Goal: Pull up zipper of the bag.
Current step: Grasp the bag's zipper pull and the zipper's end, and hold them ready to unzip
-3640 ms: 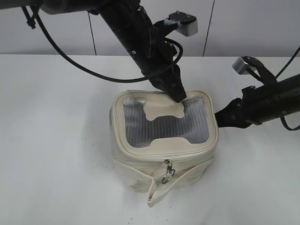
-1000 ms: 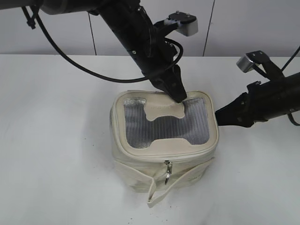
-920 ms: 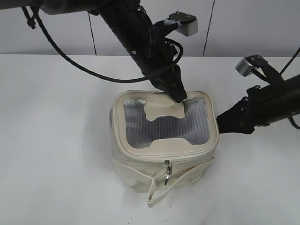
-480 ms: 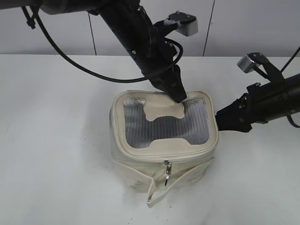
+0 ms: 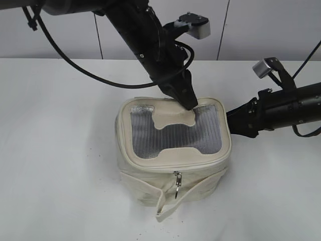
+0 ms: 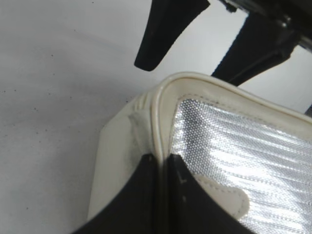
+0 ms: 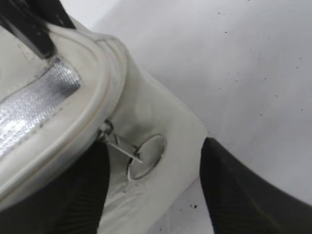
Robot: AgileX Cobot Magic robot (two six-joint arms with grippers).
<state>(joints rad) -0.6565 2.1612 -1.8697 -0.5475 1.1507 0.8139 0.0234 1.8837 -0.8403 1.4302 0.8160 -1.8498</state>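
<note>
The cream bag [image 5: 173,150] sits mid-table [image 5: 60,150], silver lid panel facing up. The left gripper [image 5: 186,103] pins the lid's rear rim, its fingers [image 6: 146,195] pressed together on the piping. The right gripper [image 7: 151,185] is at the bag's right side, fingers spread wide around a small metal zipper pull [image 7: 124,146] and its ring, without touching it. A second pull [image 5: 177,182] dangles at the front, above a loose strap [image 5: 168,208]. Black cables [image 5: 75,63] trail behind.
</note>
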